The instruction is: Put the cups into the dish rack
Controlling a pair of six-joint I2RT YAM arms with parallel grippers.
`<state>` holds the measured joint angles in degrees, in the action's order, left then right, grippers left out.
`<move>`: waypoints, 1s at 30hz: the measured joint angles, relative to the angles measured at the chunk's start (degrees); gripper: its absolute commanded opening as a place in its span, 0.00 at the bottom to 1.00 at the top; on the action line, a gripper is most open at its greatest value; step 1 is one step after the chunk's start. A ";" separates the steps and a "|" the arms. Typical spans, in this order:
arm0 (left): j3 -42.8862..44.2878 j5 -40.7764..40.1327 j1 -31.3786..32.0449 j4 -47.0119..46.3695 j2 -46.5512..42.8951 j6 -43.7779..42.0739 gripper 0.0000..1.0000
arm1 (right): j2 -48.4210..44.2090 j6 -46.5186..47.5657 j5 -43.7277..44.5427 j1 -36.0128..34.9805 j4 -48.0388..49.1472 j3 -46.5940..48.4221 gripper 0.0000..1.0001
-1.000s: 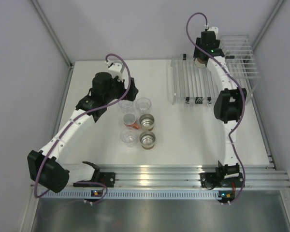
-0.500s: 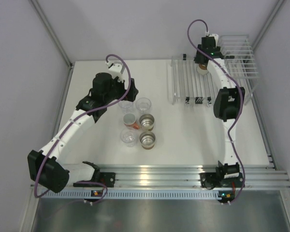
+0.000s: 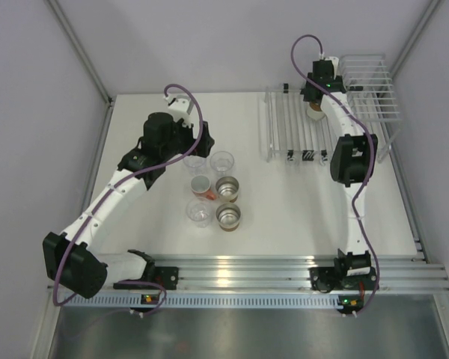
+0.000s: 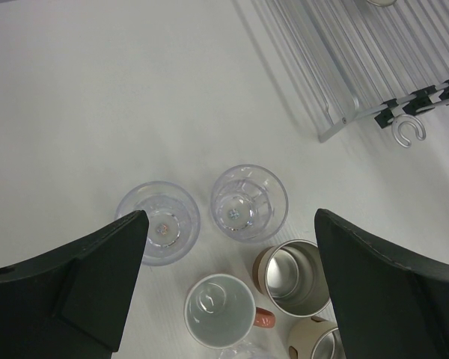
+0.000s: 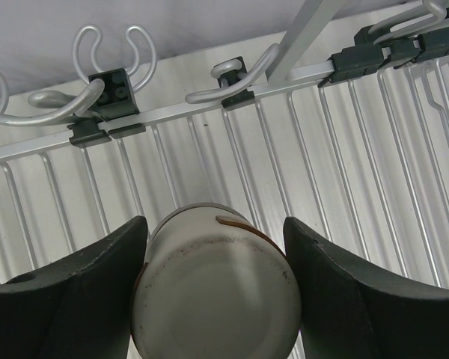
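Observation:
My right gripper (image 3: 314, 103) (image 5: 214, 228) is shut on a brown cup (image 5: 213, 295) (image 3: 314, 111). The cup is upside down, cream base up, just over the flat bars of the white dish rack (image 3: 288, 127) (image 5: 344, 149) near its back edge. My left gripper (image 3: 199, 143) (image 4: 230, 223) hangs open above the cups on the table. Below it stand two clear cups (image 4: 159, 233) (image 4: 248, 203), the salmon-orange cup (image 4: 218, 310) and a brown cup (image 4: 293, 275). A second brown cup (image 3: 228, 217) and a third clear one (image 3: 200, 212) stand nearer the arms.
The rack's taller wire basket (image 3: 370, 93) rises right of the right gripper, by the right wall. Hooks and black clips (image 5: 108, 90) line the rack's back rail. The rack's near corner (image 4: 344, 112) shows in the left wrist view.
The right gripper has shifted a little toward the front and brought the brown cup lower over the rack bars. The left arm has not moved.

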<state>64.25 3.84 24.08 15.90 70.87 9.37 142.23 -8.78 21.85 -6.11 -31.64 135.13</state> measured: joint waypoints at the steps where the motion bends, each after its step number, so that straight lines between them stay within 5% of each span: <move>1: 0.00 0.00 0.00 0.00 0.00 -0.07 0.98 | 0.00 0.04 0.11 0.00 0.00 0.00 0.06; 9: 0.00 0.00 -0.02 0.00 0.00 -0.13 0.98 | 0.00 0.17 0.35 0.00 0.09 0.00 0.59; 16: 0.00 -0.02 -0.04 0.00 0.00 -0.13 0.98 | -0.09 1.09 0.15 -0.04 2.99 -1.29 0.78; 18: -0.02 -0.04 -0.07 0.00 0.00 -0.15 0.98 | -0.11 1.73 0.04 -0.11 4.00 -1.64 0.99; 30: -0.33 -0.20 -0.59 0.00 -0.63 -0.35 0.98 | -5.57 4.79 1.01 -0.66 9.01 -9.14 0.99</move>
<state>63.92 3.64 23.49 15.90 70.24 9.02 136.66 -3.99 22.85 -6.76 -22.63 125.99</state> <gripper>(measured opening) 0.983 0.992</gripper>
